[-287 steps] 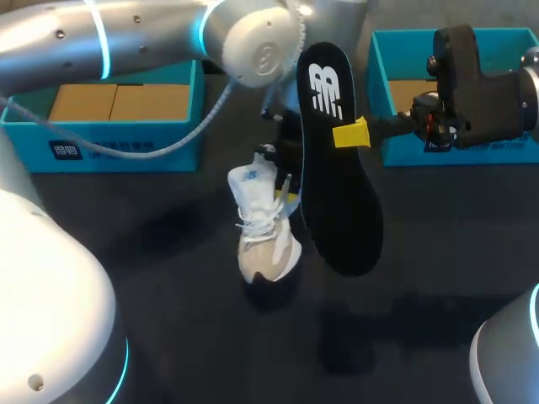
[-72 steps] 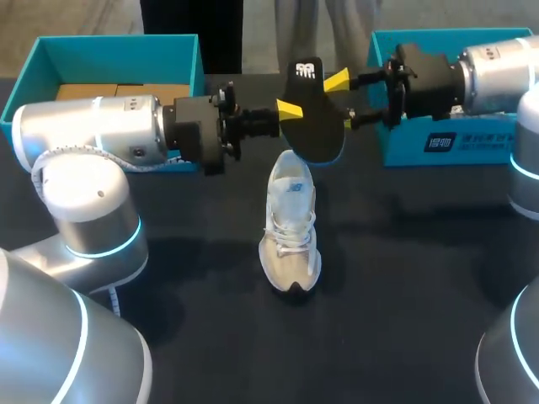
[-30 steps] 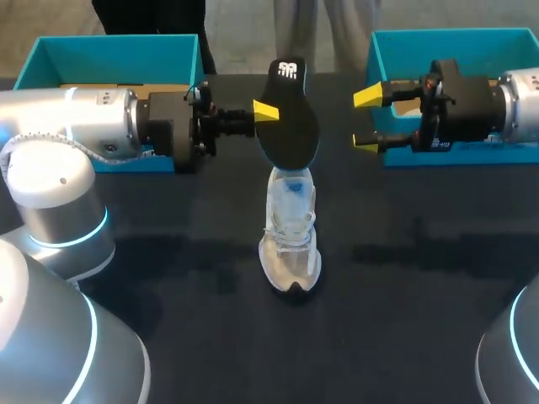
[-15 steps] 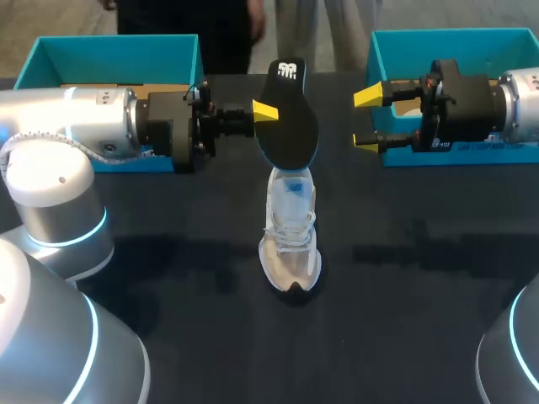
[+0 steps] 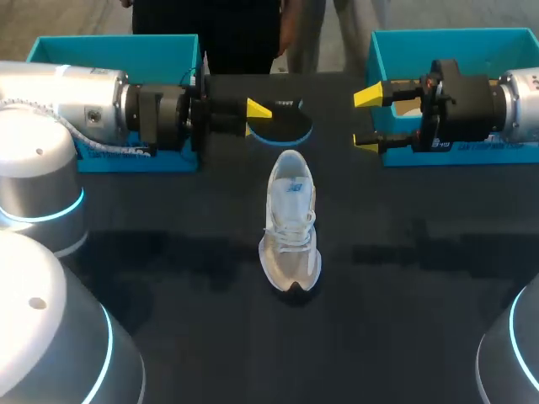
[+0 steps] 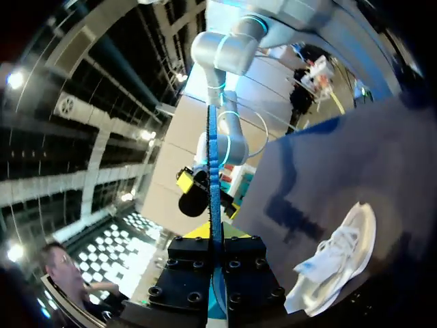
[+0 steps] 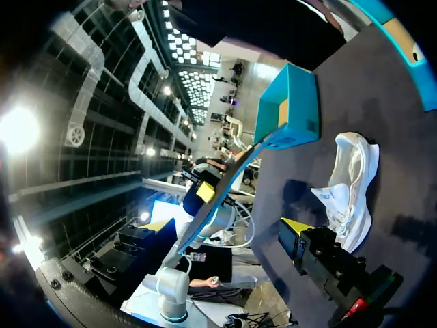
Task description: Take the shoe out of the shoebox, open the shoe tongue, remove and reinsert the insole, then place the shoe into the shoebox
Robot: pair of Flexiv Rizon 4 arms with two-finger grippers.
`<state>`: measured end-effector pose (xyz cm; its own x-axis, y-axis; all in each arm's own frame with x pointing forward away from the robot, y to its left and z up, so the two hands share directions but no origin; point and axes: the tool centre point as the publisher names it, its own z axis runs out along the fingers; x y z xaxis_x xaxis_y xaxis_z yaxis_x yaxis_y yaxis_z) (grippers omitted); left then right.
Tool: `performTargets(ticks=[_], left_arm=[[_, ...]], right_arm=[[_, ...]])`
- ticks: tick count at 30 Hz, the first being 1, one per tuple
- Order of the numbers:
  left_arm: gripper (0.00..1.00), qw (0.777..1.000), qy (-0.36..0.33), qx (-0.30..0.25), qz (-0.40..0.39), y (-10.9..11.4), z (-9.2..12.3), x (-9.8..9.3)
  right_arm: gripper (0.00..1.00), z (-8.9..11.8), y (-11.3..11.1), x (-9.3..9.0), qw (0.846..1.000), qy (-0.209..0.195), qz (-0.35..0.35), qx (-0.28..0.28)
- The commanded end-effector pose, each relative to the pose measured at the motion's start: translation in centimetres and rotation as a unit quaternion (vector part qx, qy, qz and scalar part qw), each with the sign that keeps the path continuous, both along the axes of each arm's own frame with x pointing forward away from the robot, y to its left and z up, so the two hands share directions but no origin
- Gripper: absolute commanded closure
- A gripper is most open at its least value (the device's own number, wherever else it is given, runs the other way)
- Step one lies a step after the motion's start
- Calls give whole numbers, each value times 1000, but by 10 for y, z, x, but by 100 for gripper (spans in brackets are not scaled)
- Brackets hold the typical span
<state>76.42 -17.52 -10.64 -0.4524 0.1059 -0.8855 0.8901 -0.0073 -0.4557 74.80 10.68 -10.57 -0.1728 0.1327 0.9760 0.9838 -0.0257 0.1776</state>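
A white sneaker [image 5: 290,223] stands upright mid-table, toe toward the near edge, laces tied. Just behind its heel my left gripper [image 5: 258,110] is shut on the edge of the black insole [image 5: 285,128], which is tilted steeply above the table, near end up. In the left wrist view the insole [image 6: 212,171] shows edge-on, clamped in my left gripper [image 6: 214,236], with the sneaker [image 6: 334,260] off to one side below. My right gripper [image 5: 365,119] hangs open and empty to the right of the insole. The right wrist view has the sneaker [image 7: 348,184] beside my right gripper [image 7: 227,227].
A teal box [image 5: 114,42] sits at the back left behind my left arm. A second teal box [image 5: 455,35] sits at the back right behind my right gripper. Dark tabletop [image 5: 404,320] surrounds the sneaker.
My left gripper has turned the insole from lying flatter over the sneaker's heel to a steep tilt, near end up, and has drawn it back a little. The right arm and the sneaker have not moved.
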Motion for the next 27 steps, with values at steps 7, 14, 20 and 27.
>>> performTargets(ticks=[7,14,20,27], left_arm=[[100,872,474,106,51,-4,-3,-16],[100,775,625,77,54,-2,1,-10],[100,767,635,72,48,-3,1,-10],[100,767,635,72,48,-3,1,-10]], right_arm=[[0,0,1,0,1000,0,-1,0],[0,0,1,0,1000,0,-1,0],[0,0,1,0,1000,0,-1,0],[0,0,1,0,1000,0,-1,0]])
